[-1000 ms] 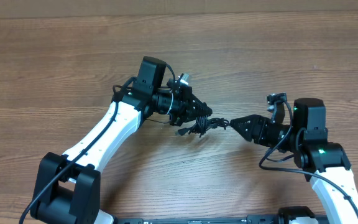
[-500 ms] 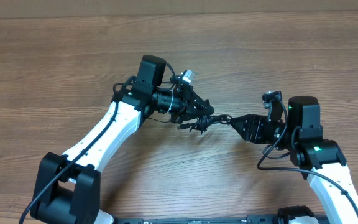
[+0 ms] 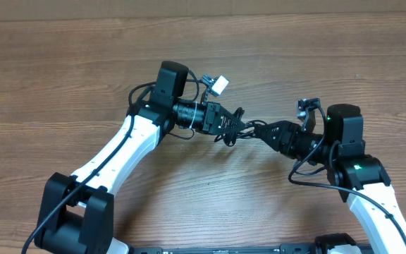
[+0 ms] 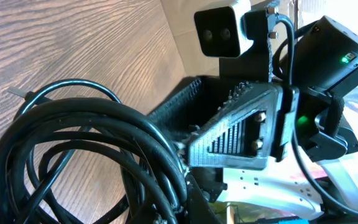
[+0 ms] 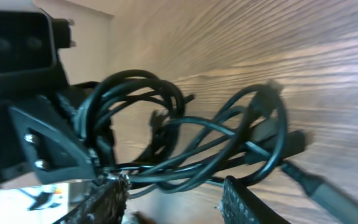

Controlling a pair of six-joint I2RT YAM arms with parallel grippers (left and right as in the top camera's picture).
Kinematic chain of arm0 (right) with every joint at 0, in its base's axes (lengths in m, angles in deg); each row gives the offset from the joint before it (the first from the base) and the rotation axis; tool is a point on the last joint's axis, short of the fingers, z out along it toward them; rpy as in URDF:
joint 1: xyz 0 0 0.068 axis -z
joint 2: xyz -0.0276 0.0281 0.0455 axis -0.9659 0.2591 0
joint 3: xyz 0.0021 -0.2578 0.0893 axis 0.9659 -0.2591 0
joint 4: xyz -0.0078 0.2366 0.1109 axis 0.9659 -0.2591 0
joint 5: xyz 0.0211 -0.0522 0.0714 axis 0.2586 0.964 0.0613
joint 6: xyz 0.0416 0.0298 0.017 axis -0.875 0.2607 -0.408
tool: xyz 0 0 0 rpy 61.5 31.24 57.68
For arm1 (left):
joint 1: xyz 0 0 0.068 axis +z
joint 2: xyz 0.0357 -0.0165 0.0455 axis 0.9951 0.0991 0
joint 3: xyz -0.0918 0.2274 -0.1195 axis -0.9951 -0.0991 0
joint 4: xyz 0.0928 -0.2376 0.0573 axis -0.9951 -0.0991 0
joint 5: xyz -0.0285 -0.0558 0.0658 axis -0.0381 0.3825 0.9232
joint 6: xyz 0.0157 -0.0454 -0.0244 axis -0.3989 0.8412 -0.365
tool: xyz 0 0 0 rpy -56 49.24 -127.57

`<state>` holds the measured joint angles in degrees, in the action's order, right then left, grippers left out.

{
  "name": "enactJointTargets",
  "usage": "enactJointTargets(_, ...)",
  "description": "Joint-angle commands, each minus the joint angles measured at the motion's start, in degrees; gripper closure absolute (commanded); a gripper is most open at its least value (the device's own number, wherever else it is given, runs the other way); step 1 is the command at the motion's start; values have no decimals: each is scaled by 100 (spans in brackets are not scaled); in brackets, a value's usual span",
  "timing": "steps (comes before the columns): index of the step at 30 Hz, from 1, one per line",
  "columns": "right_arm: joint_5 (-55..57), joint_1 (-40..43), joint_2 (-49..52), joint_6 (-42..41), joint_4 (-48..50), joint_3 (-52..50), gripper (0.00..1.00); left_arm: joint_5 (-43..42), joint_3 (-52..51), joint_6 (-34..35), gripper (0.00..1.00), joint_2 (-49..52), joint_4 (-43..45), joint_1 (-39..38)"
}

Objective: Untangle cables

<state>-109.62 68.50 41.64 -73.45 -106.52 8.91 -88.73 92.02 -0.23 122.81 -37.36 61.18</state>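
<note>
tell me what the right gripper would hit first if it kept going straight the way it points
The right gripper points left at the cables bunched between the two arms, so it would likely meet them first. Directly behind them is the left gripper. Exact depth is hard to judge.

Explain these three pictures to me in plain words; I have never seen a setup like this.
Two white robot arms work at a wooden table. One picture looks down from above; the other two come from small cameras on each wrist. Each arm ends in a two-finger tool. The left tool and the right tool meet at a bunch of thin black cables, looped together and held up between them. The left wrist view shows the loops up close; the right wrist view shows them blurred. Exactly how each tool grips is hidden.
</note>
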Motion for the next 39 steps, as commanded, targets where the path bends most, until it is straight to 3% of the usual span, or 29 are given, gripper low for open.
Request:
enactJointTargets(1, -286, -33, 2, -822, 22, 66, 58, -15, 59, -127, 96, -109, 42, 17)
enactJointTargets(11, -219, -33, 24, -1172, -181, 63, 66, -271, 59, 306, 96, -109, 745, -55)
enactJointTargets(17, 138, -33, 31, -1172, -175, 63, 67, -439, 59, 391, 96, -109, 844, -57)
enactJointTargets(23, 507, -33, 35, -1172, -164, 63, 75, -627, 59, 549, 96, -109, 850, -63)
enactJointTargets(34, 254, -33, 35, -1373, 133, 63, 75, -710, 59, 592, 96, -109, 979, -337)
enactJointTargets(39, 232, -33, 35, -1458, 105, 63, 76, -717, 59, 1034, 96, -109, 1495, -396)
